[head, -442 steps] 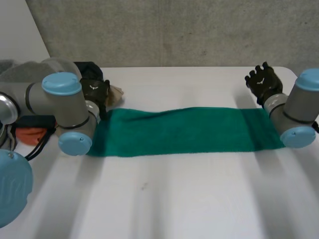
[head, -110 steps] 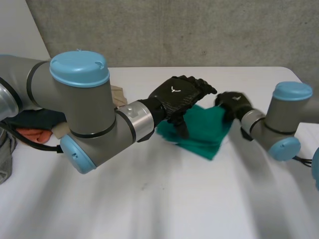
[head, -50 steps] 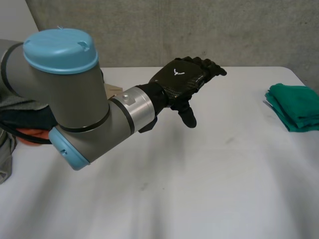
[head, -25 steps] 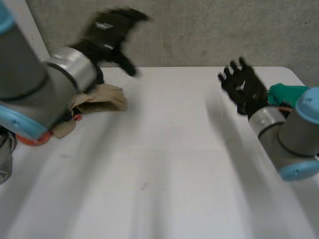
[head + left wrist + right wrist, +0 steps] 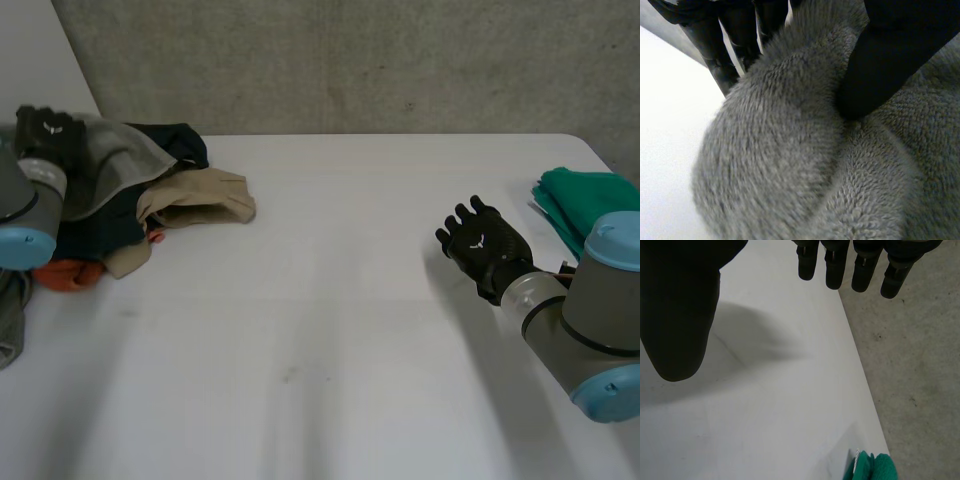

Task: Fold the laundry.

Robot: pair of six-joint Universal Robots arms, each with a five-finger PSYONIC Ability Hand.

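- Green towel [image 5: 592, 203] lies folded at the frame's right edge: one item done.
- Left hand [image 5: 44, 130], upper left, pinches grey towel [image 5: 790, 150] on the unfolded pile [image 5: 195, 198].
- Right hand [image 5: 482, 250] hovers open-fingered, empty.

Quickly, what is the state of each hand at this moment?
Left hand: shut on the grey fluffy terry towel, pinching it.
Right hand: open, holding nothing, above the white table.
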